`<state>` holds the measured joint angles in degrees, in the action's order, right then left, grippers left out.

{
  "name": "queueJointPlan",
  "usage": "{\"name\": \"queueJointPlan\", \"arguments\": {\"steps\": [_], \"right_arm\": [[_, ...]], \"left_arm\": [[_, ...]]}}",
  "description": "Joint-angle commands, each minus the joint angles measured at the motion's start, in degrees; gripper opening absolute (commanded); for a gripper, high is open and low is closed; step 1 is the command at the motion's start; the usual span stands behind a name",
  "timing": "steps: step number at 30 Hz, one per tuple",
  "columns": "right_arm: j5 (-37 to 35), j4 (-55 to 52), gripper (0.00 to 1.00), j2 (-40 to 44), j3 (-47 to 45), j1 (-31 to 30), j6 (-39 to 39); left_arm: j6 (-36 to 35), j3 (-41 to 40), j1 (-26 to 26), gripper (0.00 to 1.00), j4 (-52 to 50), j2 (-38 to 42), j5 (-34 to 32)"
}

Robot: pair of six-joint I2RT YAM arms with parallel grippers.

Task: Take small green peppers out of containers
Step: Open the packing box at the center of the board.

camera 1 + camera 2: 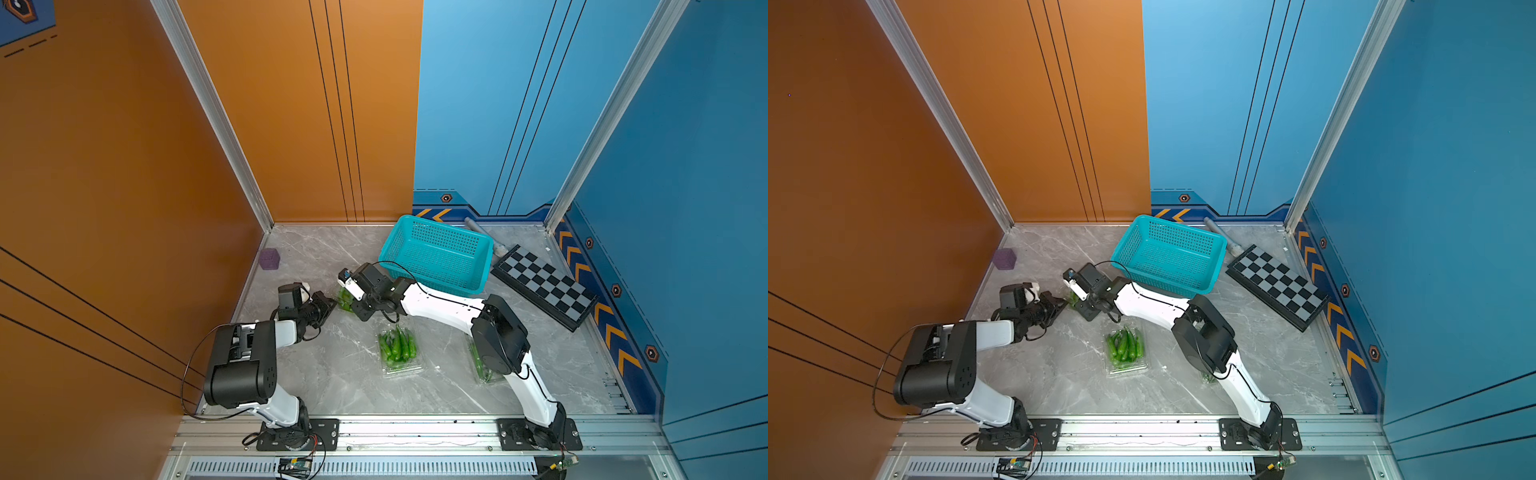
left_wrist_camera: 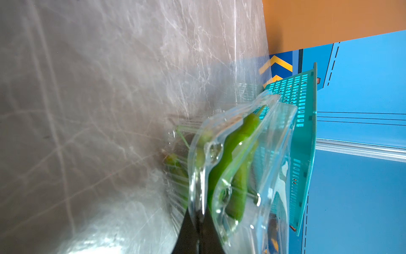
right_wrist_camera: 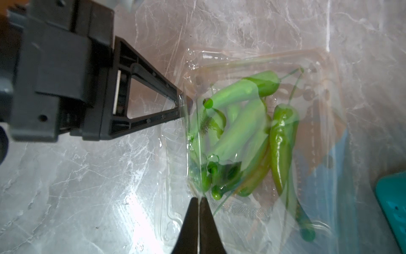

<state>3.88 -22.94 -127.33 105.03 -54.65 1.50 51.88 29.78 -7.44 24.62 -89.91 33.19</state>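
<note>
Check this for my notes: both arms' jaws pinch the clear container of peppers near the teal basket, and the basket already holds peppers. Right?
No: the teal basket is empty, as both top views show. The rest stands: left gripper and right gripper have jaws shut on the clear container of peppers near it.

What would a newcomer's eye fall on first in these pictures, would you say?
Bright green peppers fill a clear container pinched between the left gripper and right gripper, jaws shut on its rim. Mid-table sits another full container; farther back are a teal basket and a chessboard.
</note>
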Motion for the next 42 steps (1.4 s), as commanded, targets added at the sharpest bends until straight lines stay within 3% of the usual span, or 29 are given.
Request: {"name": "queueJointPlan", "arguments": {"steps": [1, 9, 19, 21, 23, 26, 30, 37, 42], "right_arm": [[-3.8, -1.9, 0.07, 2.7, -1.1, 0.6, 0.0], [-4.4, -0.7, 0.08, 4.5, -0.2, 0.9, 0.3], [-3.9, -0.4, 0.10, 3.3, 1.8, 1.1, 0.4], [-3.9, -0.3, 0.18, 3.6, 1.8, 1.2, 0.5], [-4.1, -0.3, 0.41, 4.5, 1.5, 1.2, 0.3], [-5.0, 2.3, 0.58, 6.9, -1.2, 1.1, 0.0], [-5.9, 3.2, 0.61, 8.1, -1.8, 1.6, -0.5], [-7.6, 5.5, 0.64, 18.8, -8.6, 2.3, -1.5], [-3.0, -1.6, 0.63, 24.1, -11.4, 2.5, 0.1]], "left_arm": [[-0.5, -1.0, 0.2, 0.07, -2.4, 1.2, -1.6], [0.3, -1.0, 0.8, 0.14, -2.4, 3.5, -1.7], [0.3, -0.9, 1.1, 0.16, -2.4, 3.0, -2.1], [0.3, -0.5, 1.2, 0.15, -2.4, 2.8, -2.0], [0.3, -0.3, 1.4, 0.16, -2.4, 3.0, -2.0], [0.5, 0.0, 1.5, 0.16, -2.4, 3.1, -2.0], [0.6, -0.2, 1.6, 0.16, -2.4, 3.3, -2.0], [0.7, -0.1, 1.7, 0.16, -2.4, 3.4, -2.1], [0.9, -0.1, 1.8, 0.15, -2.4, 3.4, -2.3]]}}
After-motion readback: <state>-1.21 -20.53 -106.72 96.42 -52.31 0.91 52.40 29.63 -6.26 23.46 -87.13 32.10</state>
